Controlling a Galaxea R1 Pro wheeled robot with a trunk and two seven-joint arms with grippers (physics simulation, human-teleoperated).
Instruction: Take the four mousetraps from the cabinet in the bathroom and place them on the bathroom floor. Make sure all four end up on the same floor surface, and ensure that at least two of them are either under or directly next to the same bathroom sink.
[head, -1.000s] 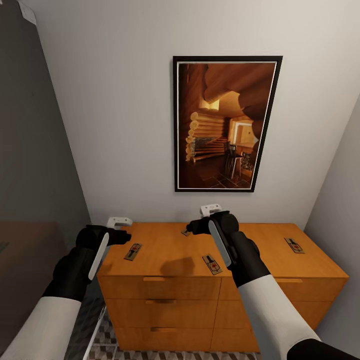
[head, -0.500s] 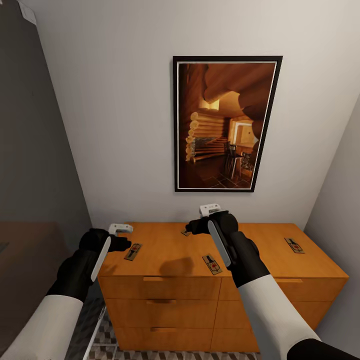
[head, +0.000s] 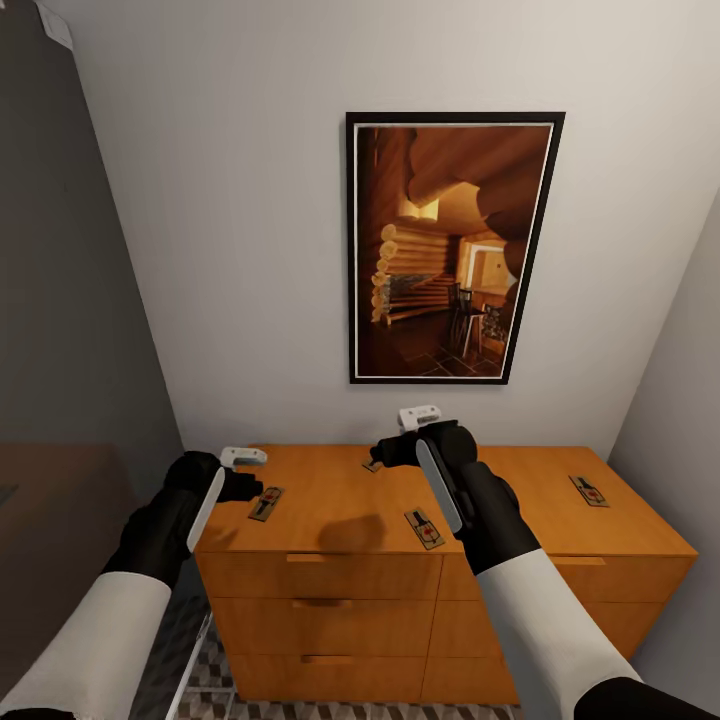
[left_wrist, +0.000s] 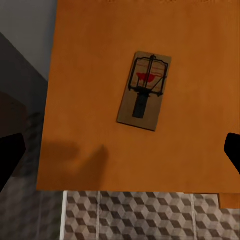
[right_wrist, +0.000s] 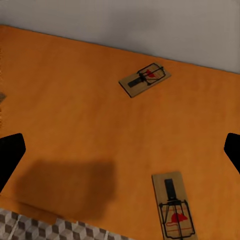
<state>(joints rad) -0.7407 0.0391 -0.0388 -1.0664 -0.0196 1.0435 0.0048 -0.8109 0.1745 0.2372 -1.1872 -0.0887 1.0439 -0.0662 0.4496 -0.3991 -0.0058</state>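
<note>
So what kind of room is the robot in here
Probably a small bathroom corner, though no sink shows. The cues: cube-patterned floor tiles, a low wooden cabinet with mousetraps on top, set against a plain wall with a framed picture.

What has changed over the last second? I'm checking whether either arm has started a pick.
The left gripper has dropped lower and edged right, toward the leftmost mousetrap on the cabinet. Nothing has been grasped. The right gripper and all four mousetraps stayed put.
</note>
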